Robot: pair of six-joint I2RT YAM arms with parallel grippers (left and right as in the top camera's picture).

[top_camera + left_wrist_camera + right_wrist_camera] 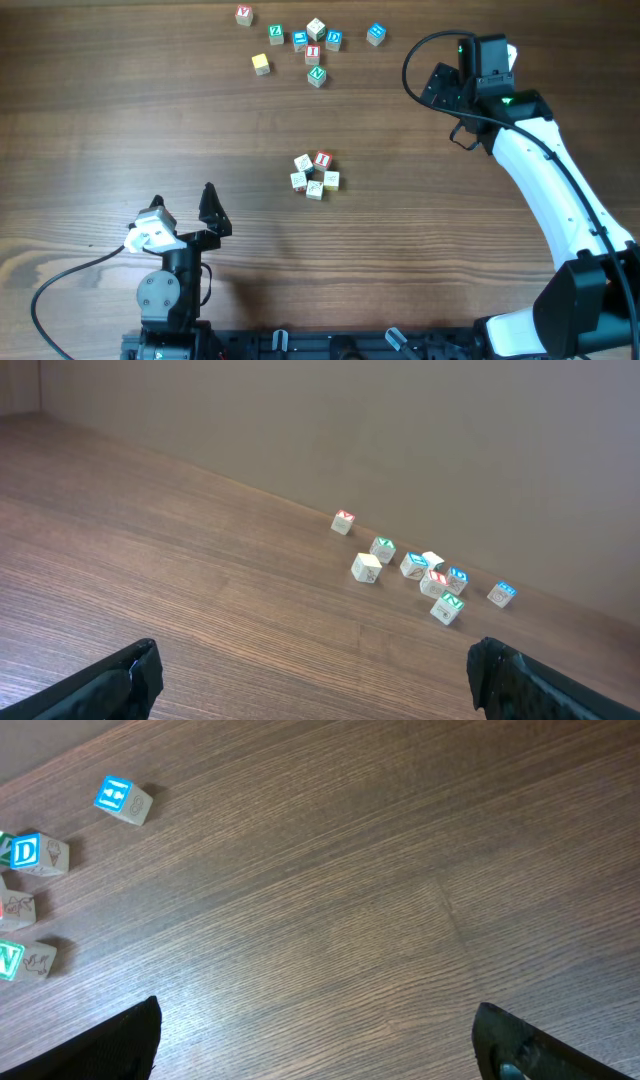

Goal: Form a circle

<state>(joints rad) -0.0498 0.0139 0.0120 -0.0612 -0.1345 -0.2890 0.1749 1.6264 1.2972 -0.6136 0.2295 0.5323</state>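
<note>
From here I see the circle (315,176) sitting about mid-desk (120,110), a tight ring of five small cubes with pale faces; the red-faced cube (322,159) is on its far right side. The loose cubes (312,45) are scattered along the far edge, well apart from the ring; my left wrist camera looks across bare wood at them. My left gripper (182,198) hovers near the near edge, left of the ring, its fingers spread wide with nothing between them; my right gripper (315,1040) is up toward the far right corner, likewise gaping and empty, with a blue-faced cube (122,800) and a "D" cube (38,853) off to its left.
</note>
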